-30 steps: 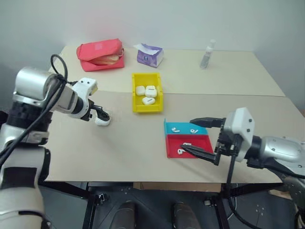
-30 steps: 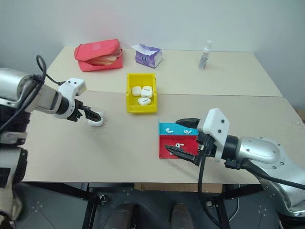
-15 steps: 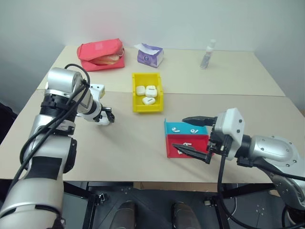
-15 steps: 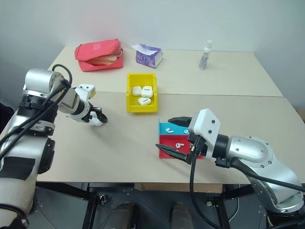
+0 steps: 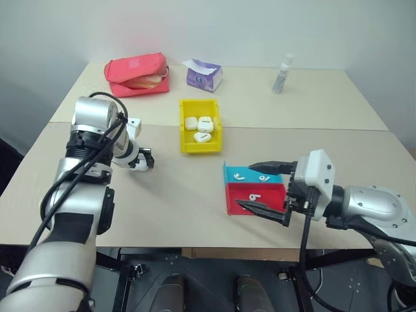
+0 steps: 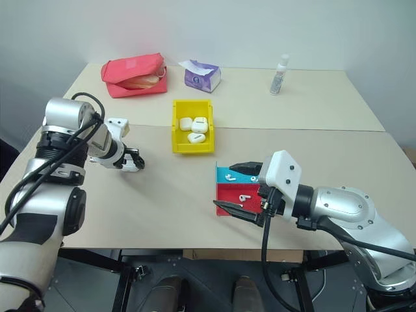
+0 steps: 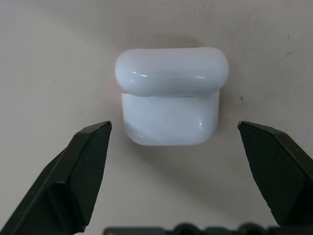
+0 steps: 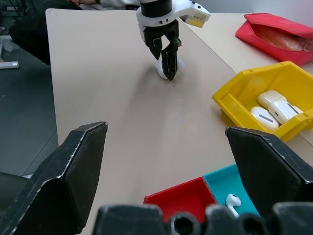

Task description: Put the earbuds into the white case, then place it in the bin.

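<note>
Left hand point(image 7: 173, 134): wide open, one finger on each side of the closed white case point(image 7: 171, 100) lying on the desk point(image 5: 169, 201), so I can close on it.
Right hand point(image 5: 266, 188): wide, empty, above the tray holding the earbuds point(image 5: 253, 198).
Yellow bin point(image 5: 200, 146): holds three cases.

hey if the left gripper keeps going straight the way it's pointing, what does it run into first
Most likely the white case. It lies on the table, centred between the open fingers of the left gripper, which points steeply down at it. Neither finger appears to touch it yet, though the depth is hard to judge.
</note>
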Robot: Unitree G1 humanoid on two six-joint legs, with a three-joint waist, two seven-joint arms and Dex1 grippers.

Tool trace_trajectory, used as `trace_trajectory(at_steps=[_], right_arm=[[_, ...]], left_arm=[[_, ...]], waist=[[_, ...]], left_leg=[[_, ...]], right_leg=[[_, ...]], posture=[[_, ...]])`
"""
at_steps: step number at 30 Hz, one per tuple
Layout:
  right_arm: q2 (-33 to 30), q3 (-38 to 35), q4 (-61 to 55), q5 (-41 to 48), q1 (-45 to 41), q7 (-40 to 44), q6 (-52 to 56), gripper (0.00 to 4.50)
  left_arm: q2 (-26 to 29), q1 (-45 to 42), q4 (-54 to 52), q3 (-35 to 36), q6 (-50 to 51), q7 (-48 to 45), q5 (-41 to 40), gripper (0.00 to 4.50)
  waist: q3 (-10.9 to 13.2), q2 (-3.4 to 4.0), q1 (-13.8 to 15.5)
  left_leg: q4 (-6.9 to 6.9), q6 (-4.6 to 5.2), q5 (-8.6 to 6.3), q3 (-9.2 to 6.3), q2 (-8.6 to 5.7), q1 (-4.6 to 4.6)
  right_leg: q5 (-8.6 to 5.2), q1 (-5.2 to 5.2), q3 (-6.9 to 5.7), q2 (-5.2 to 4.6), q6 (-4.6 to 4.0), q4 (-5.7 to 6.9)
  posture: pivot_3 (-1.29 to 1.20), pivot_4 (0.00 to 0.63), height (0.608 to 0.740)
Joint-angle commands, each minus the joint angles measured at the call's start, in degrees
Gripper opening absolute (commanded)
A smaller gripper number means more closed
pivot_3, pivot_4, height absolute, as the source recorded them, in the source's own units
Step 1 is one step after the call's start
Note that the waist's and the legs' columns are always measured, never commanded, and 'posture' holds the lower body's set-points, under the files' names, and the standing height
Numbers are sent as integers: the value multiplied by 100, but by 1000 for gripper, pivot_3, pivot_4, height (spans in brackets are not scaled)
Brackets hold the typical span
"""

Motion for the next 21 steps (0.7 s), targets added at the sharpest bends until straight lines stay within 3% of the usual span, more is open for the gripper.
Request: trace_trajectory(at_steps=[1,9,12,16,21], right_arm=[[-74,-224,-76,66,-15,36,-62,4481],[-105,-282,-182,118,74,-29,-5,4481],[-122,-322,-227,139,119,-60,21,4500],[-112,-385,-269,212,135,-111,84,4500],[-138,-420,-297,282,155,-131,116,4500]], left_arm=[[-93,-1,158,152,-313,43,215,4500],[-210,-47,341,238,-453,-13,433,4500],[-168,-6,353,324,-508,20,512,4005],[-59,75,177,186,-350,-167,502,2831],[76,307,-414,242,-198,-288,443,2797]], waist=[[0,0,2],[0,0,4],[0,0,-1],[0,0,-8],[0,0,-25]], left_leg=[[0,0,0,0,0,0],[0,0,0,1,-1,0],[0,0,0,1,-1,1],[0,0,0,1,0,1],[0,0,0,0,0,1]], right_leg=[[0,0,0,0,0,0],[0,0,0,0,0,0],[0,1,1,0,0,1],[0,0,1,0,0,2],[1,1,1,-1,0,2]], posture=[[0,150,740],[0,150,740],[0,150,740],[0,150,740],[0,150,740]])
